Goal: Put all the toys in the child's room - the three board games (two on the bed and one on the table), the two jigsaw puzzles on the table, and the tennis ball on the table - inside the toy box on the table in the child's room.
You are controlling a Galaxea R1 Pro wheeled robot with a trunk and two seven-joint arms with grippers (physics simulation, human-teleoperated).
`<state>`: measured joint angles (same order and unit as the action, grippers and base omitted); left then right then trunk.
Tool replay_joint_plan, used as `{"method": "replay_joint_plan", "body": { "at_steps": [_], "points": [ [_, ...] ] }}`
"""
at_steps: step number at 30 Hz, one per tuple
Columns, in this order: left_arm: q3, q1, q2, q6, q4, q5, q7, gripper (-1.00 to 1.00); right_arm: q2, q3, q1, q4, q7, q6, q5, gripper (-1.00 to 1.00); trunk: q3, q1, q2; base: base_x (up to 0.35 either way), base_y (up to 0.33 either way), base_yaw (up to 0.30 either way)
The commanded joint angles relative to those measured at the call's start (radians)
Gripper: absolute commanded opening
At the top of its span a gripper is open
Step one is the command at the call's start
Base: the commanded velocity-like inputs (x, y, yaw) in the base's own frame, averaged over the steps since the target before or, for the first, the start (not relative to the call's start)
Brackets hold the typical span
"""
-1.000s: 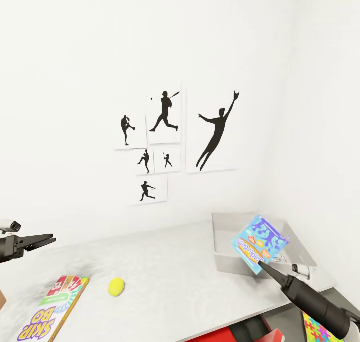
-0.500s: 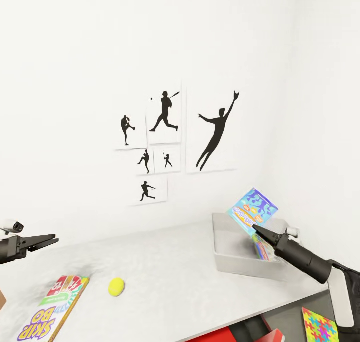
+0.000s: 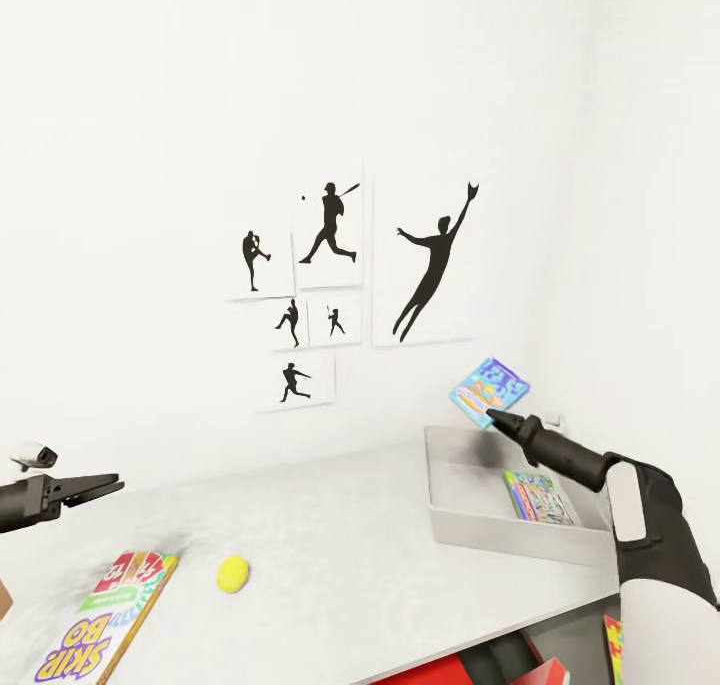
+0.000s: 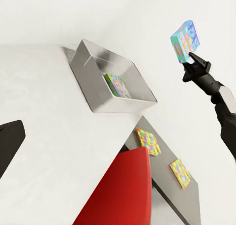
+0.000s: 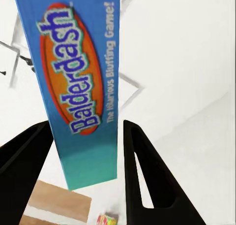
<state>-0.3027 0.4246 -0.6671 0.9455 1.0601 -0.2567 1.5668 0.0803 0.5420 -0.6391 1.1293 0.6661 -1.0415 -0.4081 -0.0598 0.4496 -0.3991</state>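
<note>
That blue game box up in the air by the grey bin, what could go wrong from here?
The right gripper pinches the Balderdash box by one end, high above the toy box. Such a narrow hold might slip, dropping it onto the table. Released from that height, it could bounce off the rim or land on the board game already lying inside. It also hangs close to the wall and might brush it.
</note>
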Motion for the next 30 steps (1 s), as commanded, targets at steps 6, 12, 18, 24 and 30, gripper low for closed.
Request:
{"method": "replay_joint_plan", "body": {
  "at_steps": [6, 12, 18, 24, 30],
  "points": [
    [0.002, 0.0, 0.0, 0.01, 0.0, 0.001, 0.004, 1.0, -0.003, 0.002, -0.086, -0.081, -0.228, -0.006, -0.008, -1.0, 0.0, 0.0, -0.001, 0.0, 0.0, 0.0],
    [0.002, 0.0, 0.0, 0.01, 0.0, 0.001, 0.004, 1.0, 0.009, 0.001, -0.138, -0.16, -0.299, -0.006, -0.011, -1.0, 0.0, 0.0, -0.001, 0.0, 0.0, 0.0],
    [0.002, 0.0, 0.0, 0.011, 0.0, 0.001, 0.004, 1.0, 0.013, -0.002, -0.141, -0.174, -0.31, -0.006, -0.005, -1.0, 0.0, 0.0, -0.001, 0.0, 0.0, 0.0],
    [0.002, 0.0, 0.0, 0.011, -0.001, 0.001, 0.004, 1.0, 0.027, -0.016, -0.136, -0.175, -0.311, -0.006, -0.002, -1.0, 0.004, 0.0, -0.001, 0.0, 0.0, 0.0],
    [0.002, 0.001, 0.0, 0.011, -0.001, 0.001, 0.004, 1.0, 0.089, -0.079, -0.136, -0.185, -0.309, -0.006, -0.005, -1.0, 0.012, 0.0, -0.001, 0.0, 0.0, 0.0]
  ]
}}
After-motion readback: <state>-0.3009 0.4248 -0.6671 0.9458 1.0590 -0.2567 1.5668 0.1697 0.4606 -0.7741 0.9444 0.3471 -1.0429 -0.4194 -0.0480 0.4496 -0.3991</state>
